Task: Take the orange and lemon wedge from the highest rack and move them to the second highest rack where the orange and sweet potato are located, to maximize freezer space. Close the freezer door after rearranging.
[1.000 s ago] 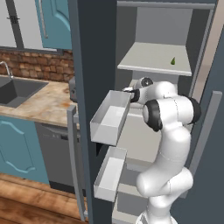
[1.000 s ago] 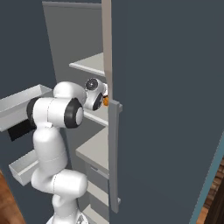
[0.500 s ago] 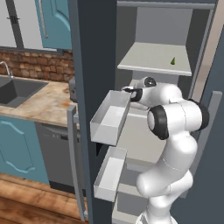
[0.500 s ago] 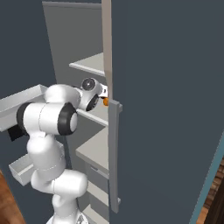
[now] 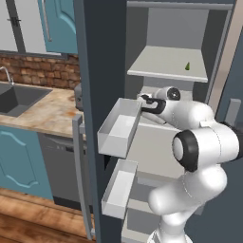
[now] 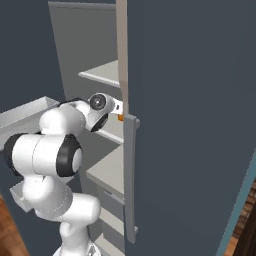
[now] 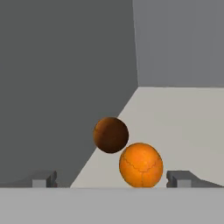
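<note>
In the left base view, we see the freezer [image 5: 180, 71] standing open, its dark freezer door [image 5: 102, 95] swung toward us with two white bins [image 5: 118, 128] on its inner face and a grey bar handle [image 5: 80, 175] at its edge. The lemon wedge [image 5: 188, 66] sits alone near the right end of the highest rack [image 5: 166, 64]. Our arm reaches in beneath that shelf, the gripper [image 5: 144, 100] level with the upper bin; from here we cannot tell how its fingers stand. To the left lie a stone counter [image 5: 38, 111] with a sink [image 5: 16, 97] and teal cupboards [image 5: 19, 161]. In the right base view, the wrist draws back from the second highest rack [image 6: 112, 135], and a sliver of orange [image 6: 120, 118] peeks out just past the freezer's edge post. In the hand view, the two fingertips [image 7: 43, 179] stand spread wide, nothing between them pinched; a bright orange [image 7: 141, 165] rests on the pale shelf between the tips, closer to the one on the right side of this view, touching a darker, shadowed orange ball [image 7: 111, 134] behind it near the side wall.
</note>
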